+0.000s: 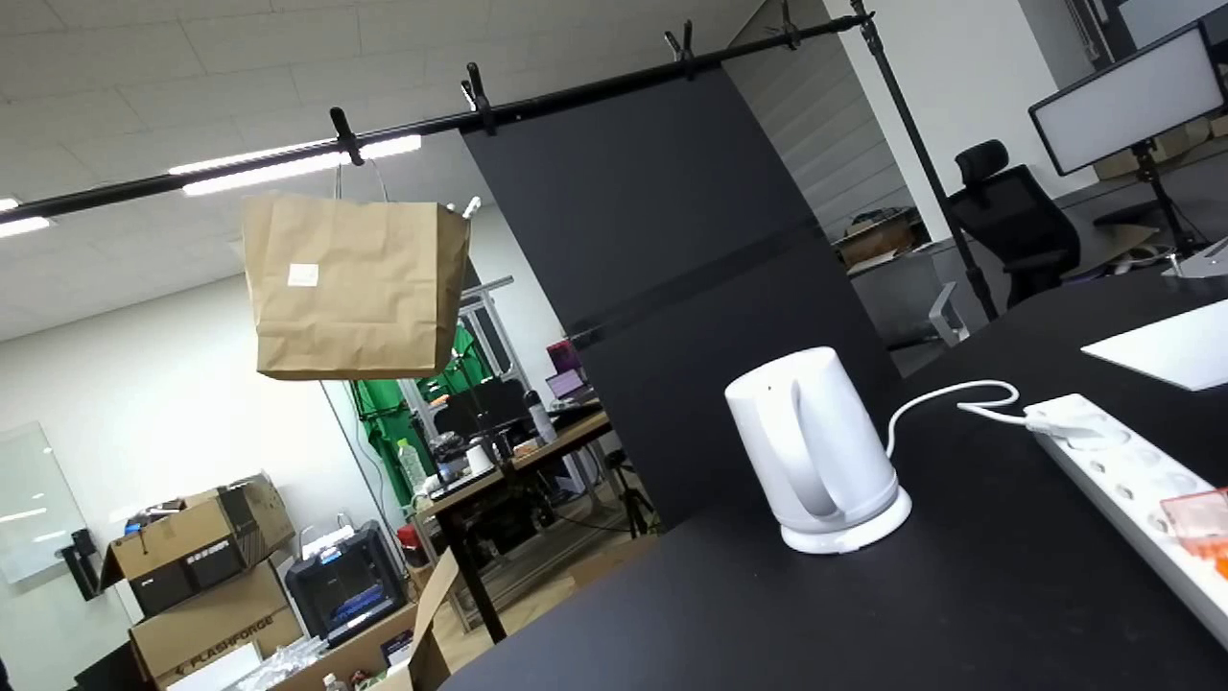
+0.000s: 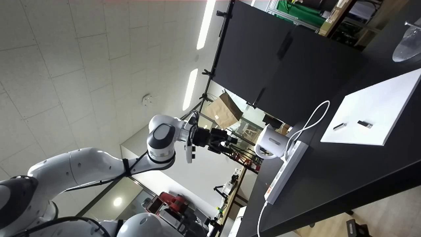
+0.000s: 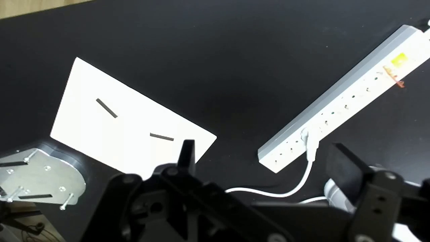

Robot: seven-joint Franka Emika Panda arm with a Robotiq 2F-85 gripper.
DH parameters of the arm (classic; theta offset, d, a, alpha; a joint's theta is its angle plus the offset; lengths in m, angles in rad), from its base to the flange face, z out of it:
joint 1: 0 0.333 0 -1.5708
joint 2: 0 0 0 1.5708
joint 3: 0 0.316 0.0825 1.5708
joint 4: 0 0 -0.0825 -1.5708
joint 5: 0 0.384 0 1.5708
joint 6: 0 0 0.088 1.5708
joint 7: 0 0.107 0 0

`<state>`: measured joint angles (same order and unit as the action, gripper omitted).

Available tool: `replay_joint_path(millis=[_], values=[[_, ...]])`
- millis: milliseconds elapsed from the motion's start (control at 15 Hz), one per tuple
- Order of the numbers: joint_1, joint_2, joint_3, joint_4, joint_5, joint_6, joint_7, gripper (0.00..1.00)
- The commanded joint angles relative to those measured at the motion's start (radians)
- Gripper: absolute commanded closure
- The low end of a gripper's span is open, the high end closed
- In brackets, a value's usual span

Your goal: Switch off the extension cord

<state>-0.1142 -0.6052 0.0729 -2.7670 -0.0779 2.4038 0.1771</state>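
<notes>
Strip [image 3: 339,107] lies on the worktop [image 3: 235,74] near the kettle [image 1: 839,446]. Claw [image 3: 263,156] spread wide, holding nothing, well apart from the strip. We judge the task at its start: approach and press remain; the strip's on/off state we cannot read.

Room between white sheet [image 2: 371,102] and power strip [image 2: 284,172], out to table edge [image 2: 338,201], kettle [image 1: 815,451] and cord [image 3: 280,195] in my way by the plug [image 3: 312,148]
</notes>
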Motion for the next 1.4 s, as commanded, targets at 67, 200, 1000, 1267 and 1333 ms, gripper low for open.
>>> replay_joint_path(millis=[67, 200, 1000, 1267, 1333], values=[[0.131, 0.076, -0.03, 0.029, 0.071, 0.1, -0.135, 0.0], [0.21, 0.119, -0.037, 0.045, 0.124, 0.155, -0.21, 0.0], [0.364, 0.313, -0.01, 0.134, 0.211, 0.16, -0.376, 0.0], [0.383, 0.333, -0.013, 0.148, 0.22, 0.188, -0.441, 0.0], [0.389, 0.349, -0.009, 0.159, 0.211, 0.196, -0.468, 0.0]])
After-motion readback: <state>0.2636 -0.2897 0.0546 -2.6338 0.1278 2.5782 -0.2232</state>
